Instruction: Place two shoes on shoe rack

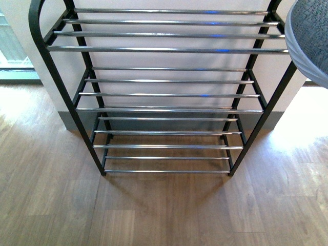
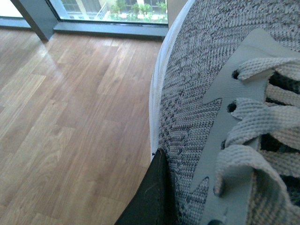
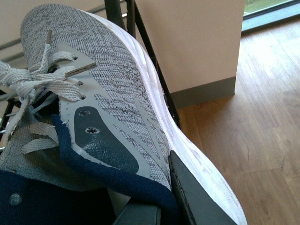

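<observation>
Right shoe (image 1: 310,36) perhaps touching rack (image 1: 164,50) frame.

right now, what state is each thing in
shoe rack: upright, no shoe on the shelves in view
right arm's shoe: gripped, raised by the rack's top right corner, not set down
left arm's shoe: gripped, not on the rack

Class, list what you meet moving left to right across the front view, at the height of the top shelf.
window → shoe rack's left side frame → chrome rods → right side frame → grey knit shoe
</observation>
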Controlling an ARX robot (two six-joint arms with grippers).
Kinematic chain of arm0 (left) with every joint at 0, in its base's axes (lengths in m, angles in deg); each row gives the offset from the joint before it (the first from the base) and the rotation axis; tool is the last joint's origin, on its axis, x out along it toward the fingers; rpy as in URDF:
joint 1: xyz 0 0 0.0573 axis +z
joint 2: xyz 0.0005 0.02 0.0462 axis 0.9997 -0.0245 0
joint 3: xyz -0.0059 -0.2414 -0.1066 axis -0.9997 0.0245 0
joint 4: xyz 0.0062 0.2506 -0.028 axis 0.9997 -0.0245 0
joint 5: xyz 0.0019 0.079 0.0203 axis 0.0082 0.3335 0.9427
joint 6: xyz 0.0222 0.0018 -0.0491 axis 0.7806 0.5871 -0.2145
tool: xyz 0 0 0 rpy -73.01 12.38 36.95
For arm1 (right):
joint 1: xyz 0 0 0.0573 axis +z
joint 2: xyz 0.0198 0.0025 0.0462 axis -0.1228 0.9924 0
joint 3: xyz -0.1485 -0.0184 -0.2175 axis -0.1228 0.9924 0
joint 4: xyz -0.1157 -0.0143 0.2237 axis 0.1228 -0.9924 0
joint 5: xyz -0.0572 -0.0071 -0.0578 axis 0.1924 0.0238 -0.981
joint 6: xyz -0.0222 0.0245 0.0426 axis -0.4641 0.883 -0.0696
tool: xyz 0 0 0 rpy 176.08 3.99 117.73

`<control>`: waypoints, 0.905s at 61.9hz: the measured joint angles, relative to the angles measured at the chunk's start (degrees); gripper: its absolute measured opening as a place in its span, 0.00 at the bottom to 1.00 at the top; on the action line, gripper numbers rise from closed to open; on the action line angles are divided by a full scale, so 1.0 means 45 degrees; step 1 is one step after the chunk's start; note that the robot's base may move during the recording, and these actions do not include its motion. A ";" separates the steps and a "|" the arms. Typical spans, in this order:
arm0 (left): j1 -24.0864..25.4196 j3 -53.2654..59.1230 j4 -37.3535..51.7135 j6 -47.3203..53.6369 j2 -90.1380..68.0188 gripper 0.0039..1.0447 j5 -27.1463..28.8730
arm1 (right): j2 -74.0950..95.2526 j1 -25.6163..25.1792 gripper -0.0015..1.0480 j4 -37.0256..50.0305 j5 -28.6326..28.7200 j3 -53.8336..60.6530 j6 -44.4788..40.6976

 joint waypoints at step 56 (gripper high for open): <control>0.0000 -0.0005 0.0000 0.0000 0.0000 0.03 -0.0010 | 0.2055 0.3055 0.02 -0.0364 -0.1559 -0.4478 0.0539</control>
